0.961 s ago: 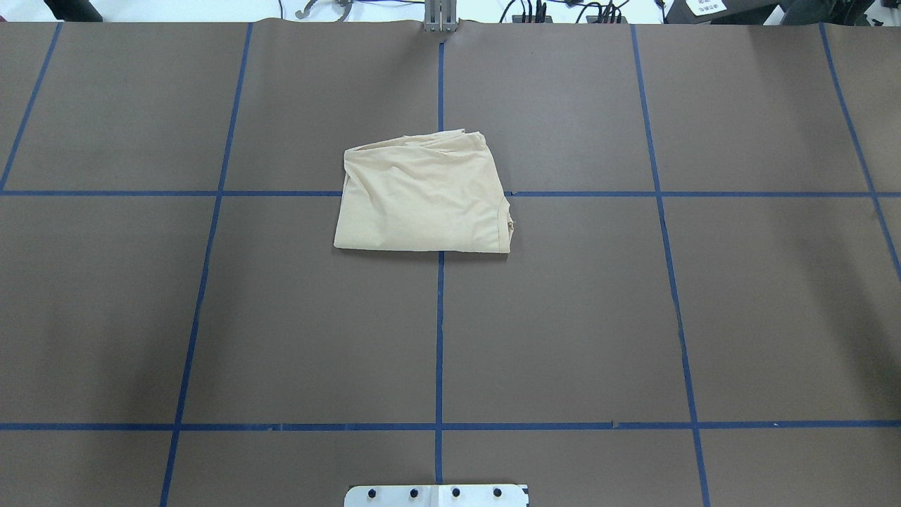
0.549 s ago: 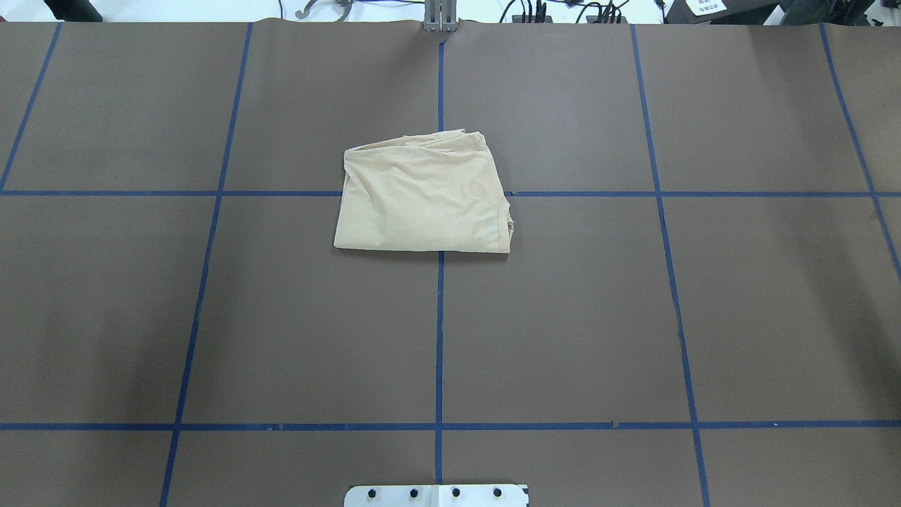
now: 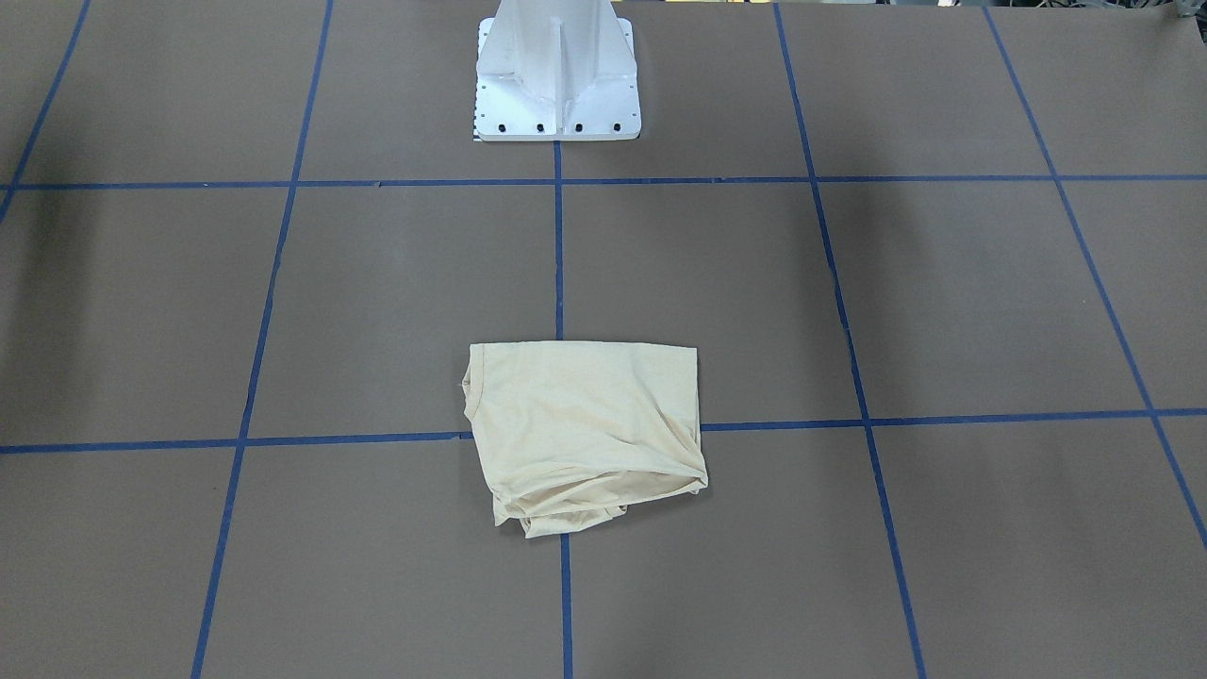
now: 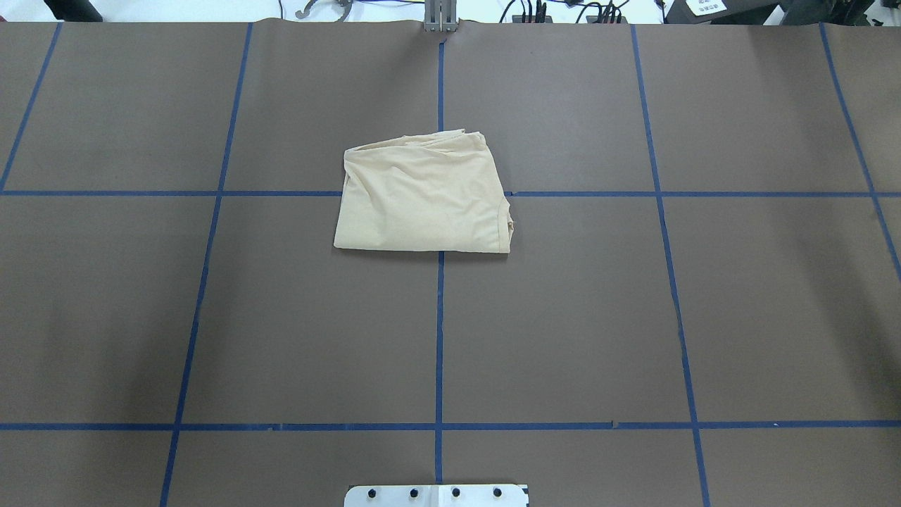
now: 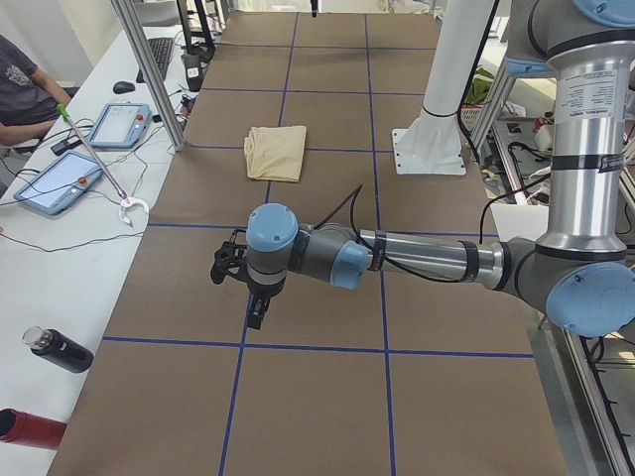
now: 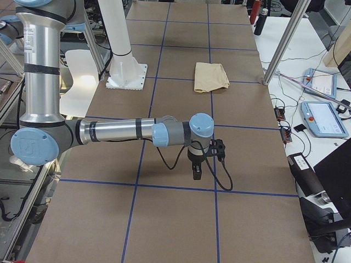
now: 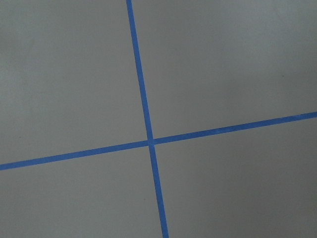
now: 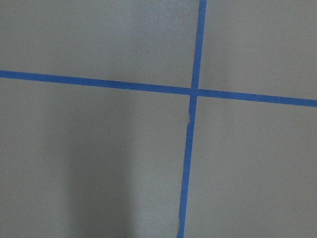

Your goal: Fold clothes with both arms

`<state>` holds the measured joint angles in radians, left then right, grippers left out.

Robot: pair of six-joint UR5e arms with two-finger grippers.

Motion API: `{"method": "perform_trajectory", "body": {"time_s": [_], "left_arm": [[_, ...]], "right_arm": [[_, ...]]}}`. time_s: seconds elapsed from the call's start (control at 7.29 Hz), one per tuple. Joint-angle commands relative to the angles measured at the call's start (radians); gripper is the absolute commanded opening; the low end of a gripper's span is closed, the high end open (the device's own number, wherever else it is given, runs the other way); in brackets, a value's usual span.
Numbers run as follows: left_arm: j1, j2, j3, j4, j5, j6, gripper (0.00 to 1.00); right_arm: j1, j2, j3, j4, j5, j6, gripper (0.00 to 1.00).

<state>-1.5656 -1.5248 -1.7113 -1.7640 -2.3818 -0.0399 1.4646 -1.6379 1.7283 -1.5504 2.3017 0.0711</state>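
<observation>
only the two side views catch the arms: the left pincer and right pincer hang pointing down over opposite ends of the brown tabletop, and i cannot tell whether either is open or closed. each wrist camera shows just tabletop and a crossing of blue tape. farther in, well apart from both, the folded cream shirt lies flat on the middle tape crossing, out from the white pedestal.
</observation>
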Motion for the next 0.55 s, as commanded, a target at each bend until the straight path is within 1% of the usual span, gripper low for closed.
{"method": "perform_trajectory", "body": {"time_s": [0.0,0.41], "left_arm": [[-0.001,0.000,0.001,0.000,-0.002,0.000,1.00],[-0.001,0.000,-0.004,0.001,-0.003,0.000,1.00]], "right_arm": [[0.000,-0.006,0.002,-0.002,0.001,-0.001,1.00],[0.000,-0.008,0.005,0.000,0.018,0.001,1.00]]}}
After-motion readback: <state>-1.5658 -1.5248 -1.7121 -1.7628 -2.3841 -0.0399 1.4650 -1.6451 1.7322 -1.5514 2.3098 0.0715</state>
